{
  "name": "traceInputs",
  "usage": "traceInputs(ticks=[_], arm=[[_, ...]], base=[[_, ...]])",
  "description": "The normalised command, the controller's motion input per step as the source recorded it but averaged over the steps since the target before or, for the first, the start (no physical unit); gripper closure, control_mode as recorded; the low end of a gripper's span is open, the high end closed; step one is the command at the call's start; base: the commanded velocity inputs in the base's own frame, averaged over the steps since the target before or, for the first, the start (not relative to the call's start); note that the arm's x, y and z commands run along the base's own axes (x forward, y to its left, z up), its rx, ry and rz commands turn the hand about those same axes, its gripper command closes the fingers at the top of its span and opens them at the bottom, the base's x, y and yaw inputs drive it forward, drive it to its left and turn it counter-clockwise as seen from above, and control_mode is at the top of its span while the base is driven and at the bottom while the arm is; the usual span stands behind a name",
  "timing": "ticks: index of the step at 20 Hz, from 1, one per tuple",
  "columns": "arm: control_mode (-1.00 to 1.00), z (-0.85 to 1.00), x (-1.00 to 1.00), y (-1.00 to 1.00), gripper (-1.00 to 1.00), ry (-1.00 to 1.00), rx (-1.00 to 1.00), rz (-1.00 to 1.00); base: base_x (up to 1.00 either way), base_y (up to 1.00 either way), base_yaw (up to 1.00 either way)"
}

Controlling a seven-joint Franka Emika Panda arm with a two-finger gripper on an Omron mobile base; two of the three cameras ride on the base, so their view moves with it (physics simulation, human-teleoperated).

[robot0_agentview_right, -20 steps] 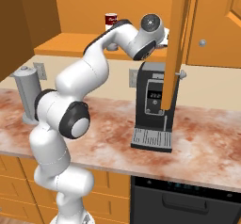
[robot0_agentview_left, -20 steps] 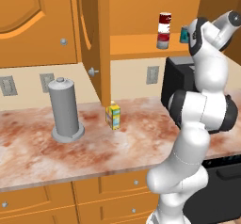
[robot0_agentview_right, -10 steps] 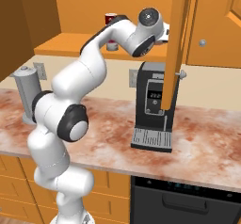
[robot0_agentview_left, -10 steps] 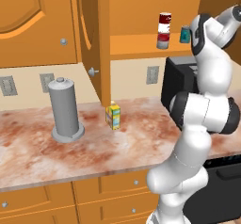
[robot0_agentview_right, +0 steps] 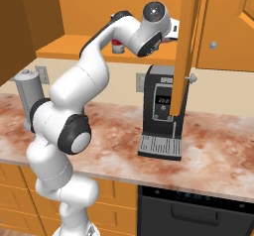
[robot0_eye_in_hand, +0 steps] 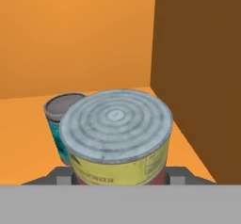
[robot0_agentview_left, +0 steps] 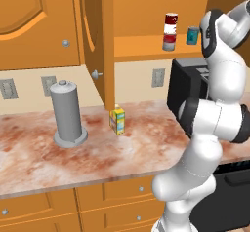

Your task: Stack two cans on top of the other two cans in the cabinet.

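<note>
On the surface (robot0_agentview_left: 146,150) stood a grey canister (robot0_agentview_left: 68,114) and a yellow carton (robot0_agentview_left: 117,120), its print too small to read. On the cabinet (robot0_agentview_left: 146,46) shelf, a red-and-white can sat stacked on another one (robot0_agentview_left: 170,31), with a teal can (robot0_eye_in_hand: 59,124) beside. The claw (robot0_eye_in_hand: 117,178) was clamped on a yellow-labelled can (robot0_eye_in_hand: 117,138) whose writing was blurred.
</note>
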Motion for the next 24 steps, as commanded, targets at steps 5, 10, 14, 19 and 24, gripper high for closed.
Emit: traceInputs(ticks=[5, 10, 14, 19, 24], arm=[[-1.00, 0.04, 0.02, 0.23, 1.00, -0.03, 0.00, 0.02], [-1.00, 0.08, 0.18, 0.11, 1.00, -0.03, 0.00, 0.04], [-1.00, 0.12, 0.18, 0.02, 1.00, 0.00, 0.00, 0.02], [-1.00, 0.12, 0.22, 0.03, 1.00, 0.00, 0.00, 0.04], [-1.00, 0.09, 0.17, 0.02, 1.00, 0.00, 0.00, 0.05]], base=[[0.00, 0.00, 0.00], [0.00, 0.00, 0.00], [0.00, 0.00, 0.00], [0.00, 0.00, 0.00], [0.00, 0.00, 0.00]])
